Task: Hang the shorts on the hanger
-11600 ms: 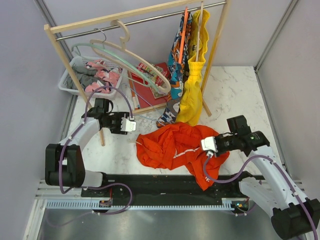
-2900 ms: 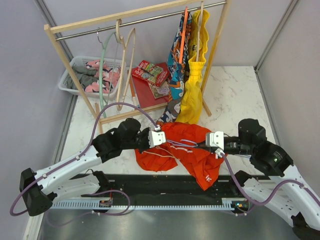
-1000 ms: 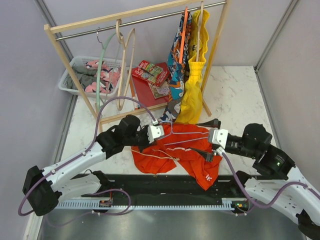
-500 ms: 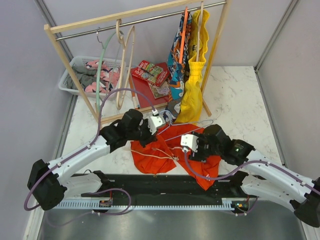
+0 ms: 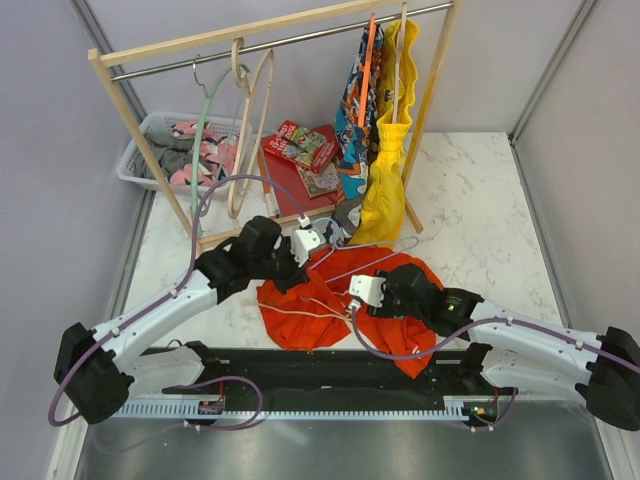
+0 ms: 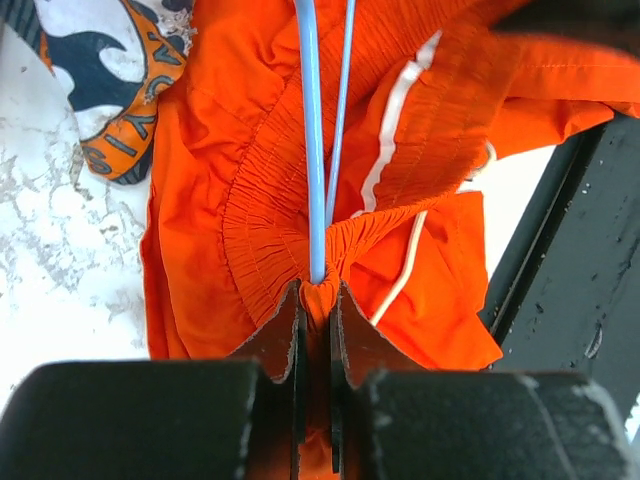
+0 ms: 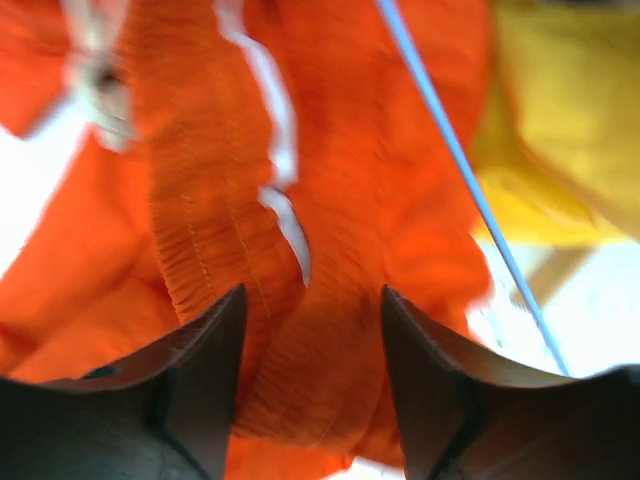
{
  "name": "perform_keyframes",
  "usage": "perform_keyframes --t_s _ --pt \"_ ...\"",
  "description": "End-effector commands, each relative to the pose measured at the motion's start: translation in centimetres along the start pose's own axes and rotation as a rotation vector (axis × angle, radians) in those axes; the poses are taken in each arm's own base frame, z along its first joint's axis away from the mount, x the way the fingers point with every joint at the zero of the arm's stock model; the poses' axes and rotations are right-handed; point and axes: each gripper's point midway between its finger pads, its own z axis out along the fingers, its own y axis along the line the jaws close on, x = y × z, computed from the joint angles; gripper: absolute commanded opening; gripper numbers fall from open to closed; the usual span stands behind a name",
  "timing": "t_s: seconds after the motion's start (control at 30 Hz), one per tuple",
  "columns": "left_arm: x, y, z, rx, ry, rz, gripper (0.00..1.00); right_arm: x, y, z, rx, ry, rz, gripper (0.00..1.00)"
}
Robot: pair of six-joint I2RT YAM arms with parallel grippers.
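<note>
In the overhead view, the shorts lie crumpled at the lower middle of the frame. Their lower edge reaches the black rail. The hanger lies across their top and points right. The left gripper is at its left end, and the right gripper is over the fabric just below. Bare marble table lies to the right. The wooden rack crowds the upper side, with the yellow garment and the patterned garment hanging on it. Beneath it are red printed packets, their lettering too small to read.

In the left wrist view, the left gripper has its jaws pressed together on the hanger. A gathered fold of the shorts bunches around the wire there. Marble shows at the left edge, the rail at the right.

In the right wrist view, which is blurred, the right gripper has its jaws apart. The striped waistband of the shorts lies between them. The hanger crosses the upper right, beside the yellow garment.
</note>
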Motion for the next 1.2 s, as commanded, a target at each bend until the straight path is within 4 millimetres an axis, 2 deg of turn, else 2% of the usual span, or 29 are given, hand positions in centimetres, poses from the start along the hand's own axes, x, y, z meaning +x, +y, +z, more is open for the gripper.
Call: perform_keyframes --t_s 0.0,0.03,0.13,0.2,0.23,0.3,0.33,0.67,0.7,0.77,0.8,0.87,0.9,1.0,1.03,1.17 --pt "-1.6 -0.5 -2.7 0.005 -0.088 0.000 0.02 1.7 -4.0 -2.3 0.190 0.057 0.091 0.57" --pt "-1.5 -0.5 -2.9 0.003 -0.095 0.004 0.02 2.4 -4.4 -3.3 0.208 0.068 0.110 0.49" --pt "-1.1 -0.8 -4.0 0.002 -0.115 0.008 0.02 3.8 -4.8 -4.6 0.236 0.082 0.127 0.32" --pt "-1.2 -1.1 -4.5 0.009 -0.129 0.014 0.02 4.9 -4.9 -4.8 0.250 0.106 0.133 0.24" --pt "-1.2 -1.2 -4.7 0.013 -0.132 0.015 0.02 5.6 -5.2 -4.9 0.263 0.122 0.150 0.16" --pt "-1.2 -1.4 -4.9 0.021 -0.137 0.025 0.02 6.5 -5.7 -4.9 0.267 0.141 0.191 0.08" --pt "-1.0 -1.3 -4.9 0.017 -0.131 0.032 0.02 6.4 -6.1 -4.9 0.274 0.138 0.208 0.00" --pt "0.1 -0.3 -6.0 -0.076 -0.160 0.129 0.02 7.4 -9.8 -5.8 0.321 0.101 0.413 0.00" --pt "0.3 -0.3 -6.1 -0.084 -0.163 0.138 0.02 8.3 -10.4 -6.1 0.341 0.115 0.450 0.00" --pt "1.0 -0.5 -6.1 -0.076 -0.157 0.162 0.02 8.5 -11.2 -6.3 0.344 0.093 0.487 0.00" --pt "1.4 -0.7 -6.1 -0.071 -0.145 0.162 0.02 9.4 -11.6 -6.3 0.348 0.104 0.529 0.00" --pt "2.0 -0.9 -6.1 -0.057 -0.130 0.183 0.02 9.2 -12.5 -6.6 0.344 0.076 0.563 0.00" --pt "2.3 -1.2 -6.1 -0.039 -0.123 0.195 0.02 9.9 -12.9 -6.5 0.343 0.090 0.600 0.00" --pt "2.7 -1.3 -5.8 -0.015 -0.091 0.242 0.02 9.5 -14.1 -6.9 0.324 0.066 0.641 0.00" --pt "2.6 -1.4 -5.9 -0.001 -0.079 0.247 0.02 8.8 -14.9 -7.4 0.333 0.043 0.643 0.00" --pt "3.0 -1.3 -5.3 0.023 -0.021 0.259 0.02 7.5 -16.0 -8.4 0.343 0.006 0.628 0.00"
